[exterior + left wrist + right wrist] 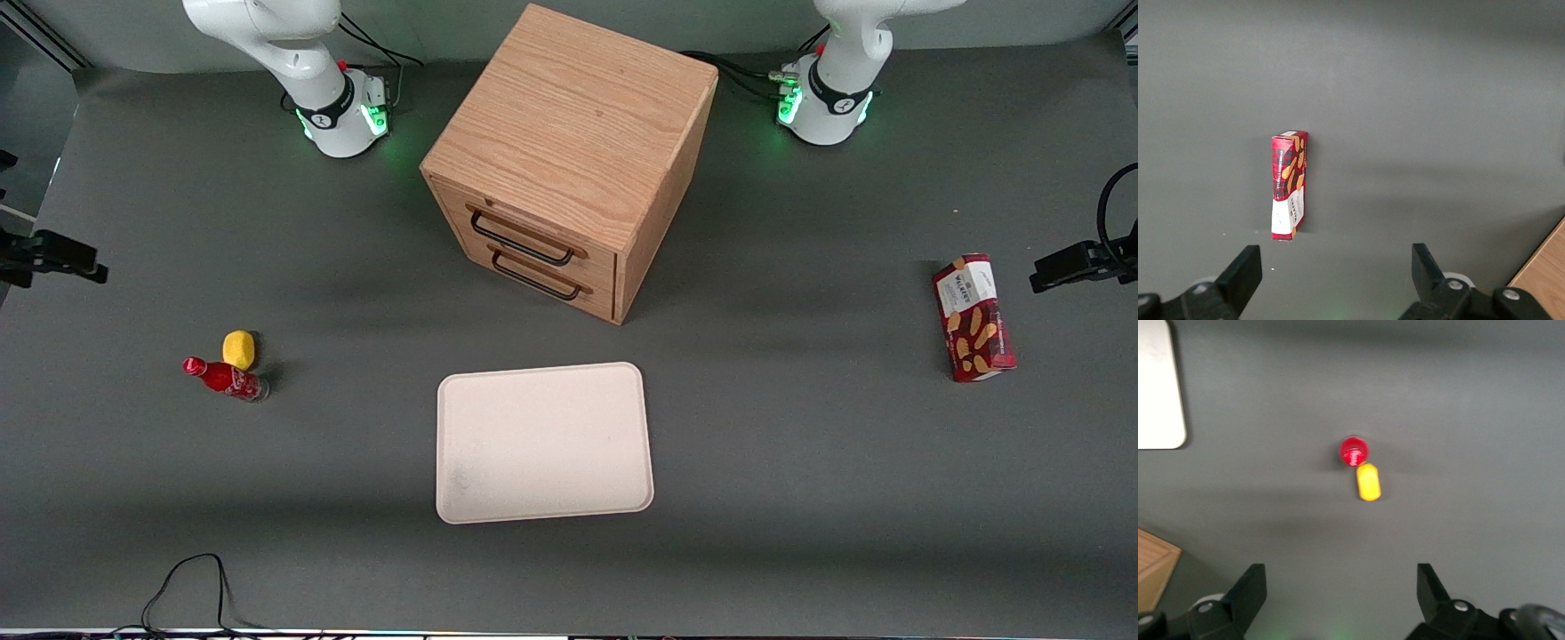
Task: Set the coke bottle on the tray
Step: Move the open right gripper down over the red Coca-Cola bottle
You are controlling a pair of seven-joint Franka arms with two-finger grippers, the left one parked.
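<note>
On my screens: one coke bottle (224,379), red with a red cap and a clear base, standing upright on the grey surface (800,462) toward the working arm's end. In the right wrist view I look straight down on its cap (1353,451). One rounded yellow lump (238,348), touching or just beside the bottle and a little farther from the front camera than it; the wrist view shows the two side by side (1369,482). One cream-white tray (544,442), flat, with rounded corners and a low rim, near the middle of the surface and well apart from the bottle, with nothing on it; one corner of it shows in the right wrist view (1158,393). One wooden drawer cabinet (569,160) with two dark handles, farther from the front camera than the tray, its drawer fronts turned toward the tray. One red snack box (973,317), lying toward the parked arm's end of the surface. My gripper (1341,587) hangs high above the bottle and the yellow lump, its fingers (1251,587) spread wide apart and released, grasping nothing.
</note>
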